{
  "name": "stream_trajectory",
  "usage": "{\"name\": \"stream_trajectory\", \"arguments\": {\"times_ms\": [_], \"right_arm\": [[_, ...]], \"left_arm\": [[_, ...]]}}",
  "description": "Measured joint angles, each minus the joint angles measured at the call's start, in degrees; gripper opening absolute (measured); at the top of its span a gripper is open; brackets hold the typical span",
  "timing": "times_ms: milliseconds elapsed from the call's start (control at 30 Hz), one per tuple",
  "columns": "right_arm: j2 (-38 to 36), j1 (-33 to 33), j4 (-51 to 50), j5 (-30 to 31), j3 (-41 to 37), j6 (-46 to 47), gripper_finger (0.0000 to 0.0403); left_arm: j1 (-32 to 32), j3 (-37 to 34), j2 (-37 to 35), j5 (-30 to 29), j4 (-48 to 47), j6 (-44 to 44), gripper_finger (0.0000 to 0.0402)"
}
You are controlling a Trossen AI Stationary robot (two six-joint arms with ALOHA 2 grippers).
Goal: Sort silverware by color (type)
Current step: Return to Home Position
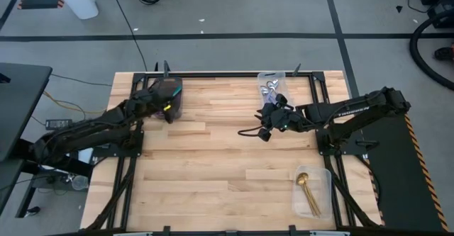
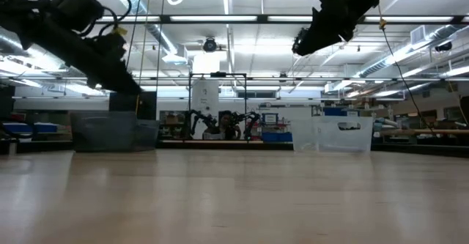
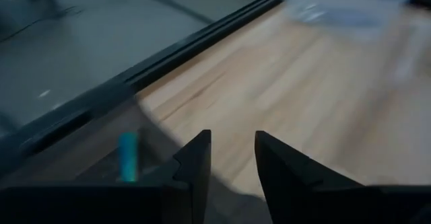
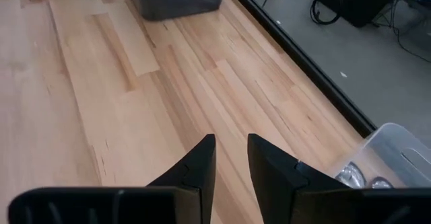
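Teal, blurred, a spoon handle (image 3: 128,155) is showing in the dark bin (image 4: 178,5); far-bin spoons (image 1: 269,88) are glinting indistinctly, gold spoons (image 1: 307,192) lying near the table (image 1: 213,172) edge. Slightly parted and empty, left gripper (image 3: 232,140) and right gripper (image 4: 231,143) are hovering over the dark bin's edge and open wood, respectively.

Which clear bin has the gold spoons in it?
The clear bin at the high view's lower right holds the gold spoons. The other clear bin, near the right gripper, holds silvery ones.

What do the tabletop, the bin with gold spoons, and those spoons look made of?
Tabletop: light wood, jointed planks with visible grain, matte. Bin: likely clear plastic; the wood shows through it. Gold spoons: probably metal, gold finish; too small to confirm.
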Motion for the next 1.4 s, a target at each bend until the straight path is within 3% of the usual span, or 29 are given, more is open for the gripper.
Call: {"name": "stream_trajectory", "arguments": {"times_ms": [233,667,900,1167,1400], "right_arm": [[-2.3,-0.89,6.06,-1.3,-5.72,-2.64,0.0076],[-19.8,-7.26,21.53,-11.2,-22.18,-4.11,0.0043],[-27.34,-12.33,29.26,-18.25,-29.85,-3.41,0.0034],[-34.36,-16.18,40.91,-31.25,-37.22,-4.78,0.0018],[-40.76,-19.45,42.57,-35.61,-41.09,-4.52,0.0011]], "left_arm": [[-6.35,0.0,-7.46,2.56,-0.02,-0.73,0.012],[-15.96,-2.51,-18.23,2.58,-0.26,-2.24,0.0086],[-18.43,-2.51,-21.46,3.52,-1.46,-0.48,0.0071],[-21.19,-2.54,-22.86,6.38,-2.27,-0.28,0.0051],[-23.59,-2.54,-22.85,6.38,-2.36,-1.13,0.0036]]}}
